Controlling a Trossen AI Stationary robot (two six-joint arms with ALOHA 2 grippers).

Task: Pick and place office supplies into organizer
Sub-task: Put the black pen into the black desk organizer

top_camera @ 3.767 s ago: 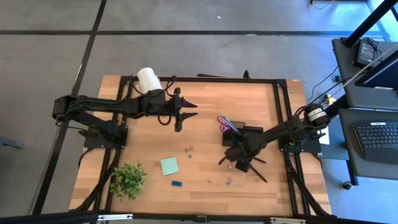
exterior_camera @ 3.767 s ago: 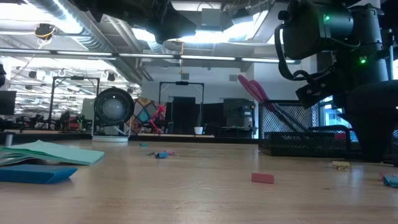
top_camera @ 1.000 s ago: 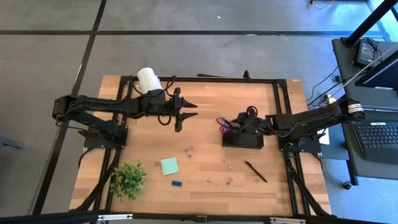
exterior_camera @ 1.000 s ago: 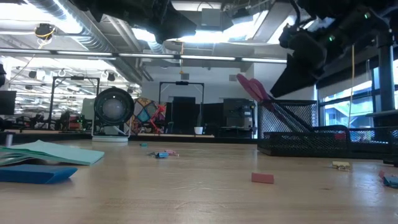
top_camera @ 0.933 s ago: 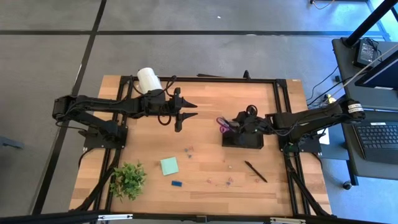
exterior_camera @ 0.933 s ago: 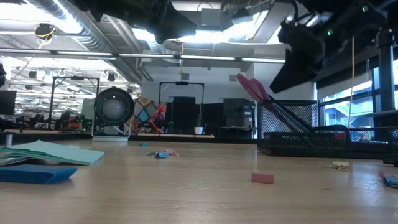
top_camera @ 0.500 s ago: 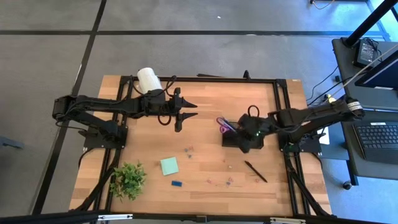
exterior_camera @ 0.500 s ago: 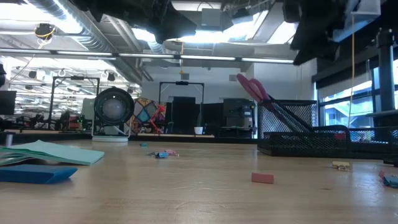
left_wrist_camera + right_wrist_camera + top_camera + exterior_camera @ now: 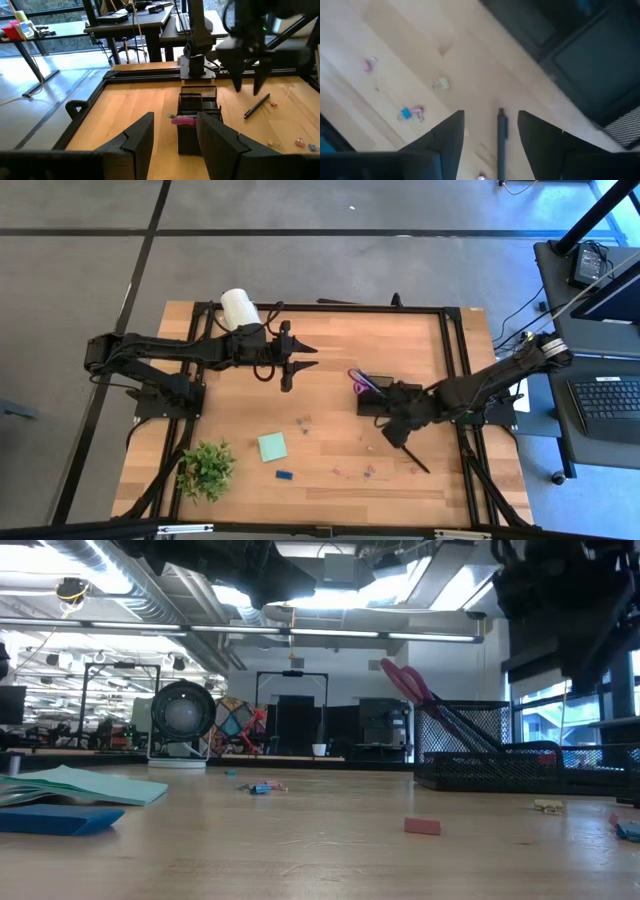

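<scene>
A robotics lab in an open office hall is showing here: a wooden desk (image 9: 330, 350) is sitting inside a black metal frame on a hard grey floor, a keyboard (image 9: 607, 402) is lying on a side workstation, and exposed ceiling ducts (image 9: 110, 580) and strip lights are running overhead.

a grey floor (image 9: 330, 205) with dark seam lines surrounds the wooden table (image 9: 330, 340), which sits in a black frame. to one side stands a dark desk (image 9: 590, 330) carrying a keyboard (image 9: 610, 402). from table height, a large open room shows behind: exposed ceiling ducts (image 9: 110, 580), long strip lights (image 9: 330, 632), a round fan (image 9: 182, 712), and bright windows (image 9: 545, 715).
</scene>
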